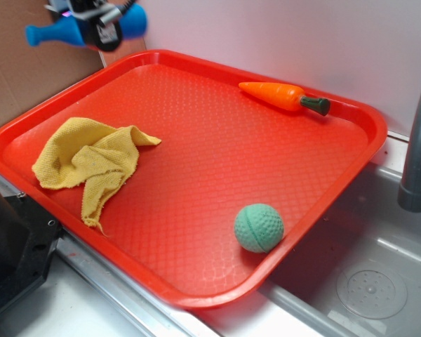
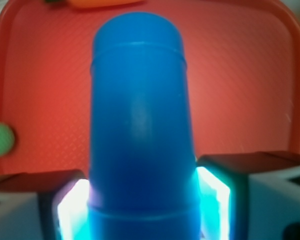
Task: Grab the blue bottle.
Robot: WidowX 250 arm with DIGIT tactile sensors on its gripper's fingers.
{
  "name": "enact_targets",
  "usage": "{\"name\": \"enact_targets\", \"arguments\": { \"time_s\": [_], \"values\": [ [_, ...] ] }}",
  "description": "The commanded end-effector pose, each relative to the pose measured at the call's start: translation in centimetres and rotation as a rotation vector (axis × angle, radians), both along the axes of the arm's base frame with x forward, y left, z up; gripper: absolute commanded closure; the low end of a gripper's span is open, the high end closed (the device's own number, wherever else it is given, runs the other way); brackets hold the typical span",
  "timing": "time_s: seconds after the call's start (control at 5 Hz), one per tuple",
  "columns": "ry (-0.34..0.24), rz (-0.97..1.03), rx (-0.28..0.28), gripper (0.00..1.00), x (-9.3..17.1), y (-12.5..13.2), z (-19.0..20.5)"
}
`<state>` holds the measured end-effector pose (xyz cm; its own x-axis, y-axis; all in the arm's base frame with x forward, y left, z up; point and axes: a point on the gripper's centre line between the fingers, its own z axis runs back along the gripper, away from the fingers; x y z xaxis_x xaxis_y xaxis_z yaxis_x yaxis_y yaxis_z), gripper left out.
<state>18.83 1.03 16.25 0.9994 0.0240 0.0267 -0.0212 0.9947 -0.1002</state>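
exterior view: gripper (image 1: 102,28) is up in the air past the far left corner of the red tray (image 1: 351,165), jaws clamped on the blue bottle (image 1: 52,32). bottle lies horizontal in the grip, neck pointing left, clear of the tray surface. wrist view: bottle body (image 2: 140,130) fills the centre, pinched between both fingers (image 2: 217,200). on the tray: yellow cloth (image 1: 91,165) crumpled at left, green ball (image 1: 259,227) near the front right edge, carrot (image 1: 284,96) against the far rim. sink basin (image 1: 372,288) and grey faucet (image 1: 419,140) sit right of the tray.
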Motion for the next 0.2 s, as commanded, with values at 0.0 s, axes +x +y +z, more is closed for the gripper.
{"name": "enact_targets", "arguments": {
  "time_s": [0.0],
  "values": [
    [-0.063, 0.300, 0.058, 1.00, 0.06, -1.66, 2.16]
  ]
}}
